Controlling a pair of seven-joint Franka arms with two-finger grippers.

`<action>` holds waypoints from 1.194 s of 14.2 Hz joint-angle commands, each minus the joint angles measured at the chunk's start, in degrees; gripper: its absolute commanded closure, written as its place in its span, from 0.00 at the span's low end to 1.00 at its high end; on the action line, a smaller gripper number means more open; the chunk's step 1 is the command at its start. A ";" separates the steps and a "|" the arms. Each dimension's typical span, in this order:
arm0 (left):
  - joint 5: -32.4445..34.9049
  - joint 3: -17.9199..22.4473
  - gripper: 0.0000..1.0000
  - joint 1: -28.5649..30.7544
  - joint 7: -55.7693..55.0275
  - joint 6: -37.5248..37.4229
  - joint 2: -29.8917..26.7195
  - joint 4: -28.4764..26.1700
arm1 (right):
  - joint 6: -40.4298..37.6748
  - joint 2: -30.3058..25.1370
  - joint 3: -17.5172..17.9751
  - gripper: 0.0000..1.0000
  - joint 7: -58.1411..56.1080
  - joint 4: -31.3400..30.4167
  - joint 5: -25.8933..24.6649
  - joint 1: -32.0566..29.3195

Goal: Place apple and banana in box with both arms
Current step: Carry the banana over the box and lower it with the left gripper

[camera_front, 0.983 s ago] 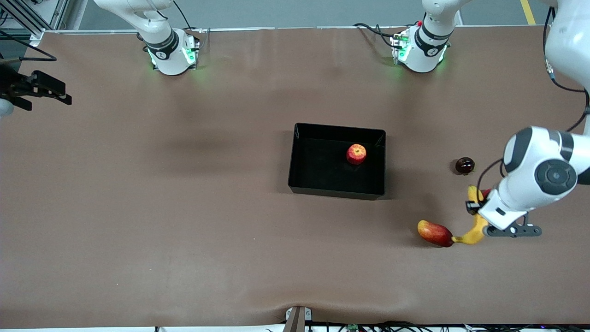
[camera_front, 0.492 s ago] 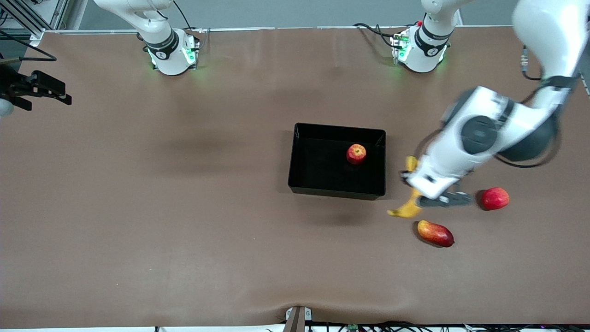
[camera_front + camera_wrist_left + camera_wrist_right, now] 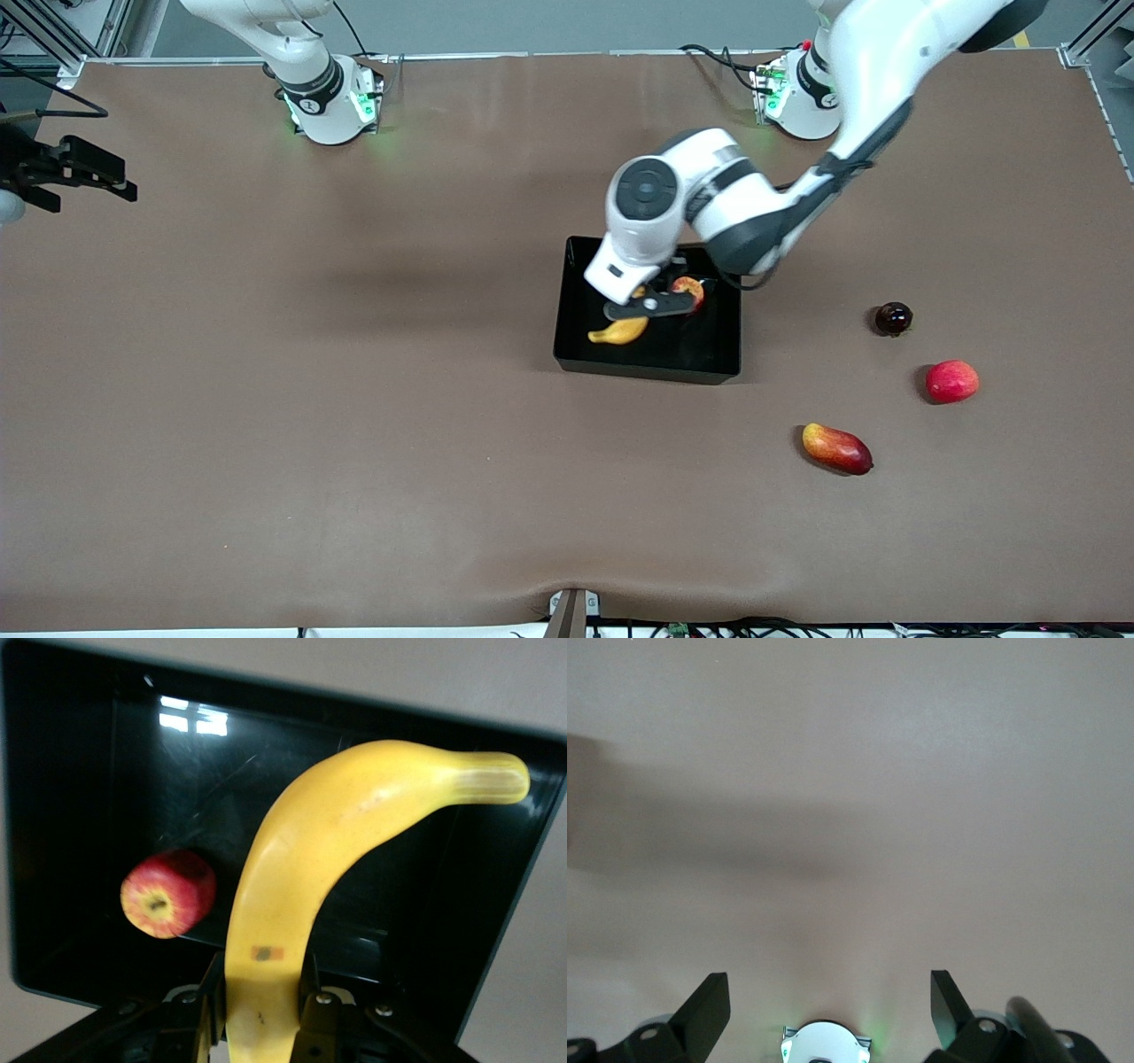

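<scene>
Left gripper [image 3: 640, 299], clamped on banana [image 3: 619, 331] at frame centre, hangs over box [image 3: 647, 367] with apple [image 3: 692, 286] inside; right gripper [image 3: 84, 168], upper left edge, waits open and empty.

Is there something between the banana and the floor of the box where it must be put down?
Nothing visible blocks it. The left end effector, shut on the banana, holds it over the box. The apple lies in the box beside the banana's path, not under it; bare floor shows below the fruit.
</scene>
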 commanded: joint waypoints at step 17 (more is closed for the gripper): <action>0.58 16.11 0.00 -10.39 -4.41 6.01 0.82 4.53 | -1.09 -0.01 -0.16 0.00 0.40 0.65 -0.69 0.16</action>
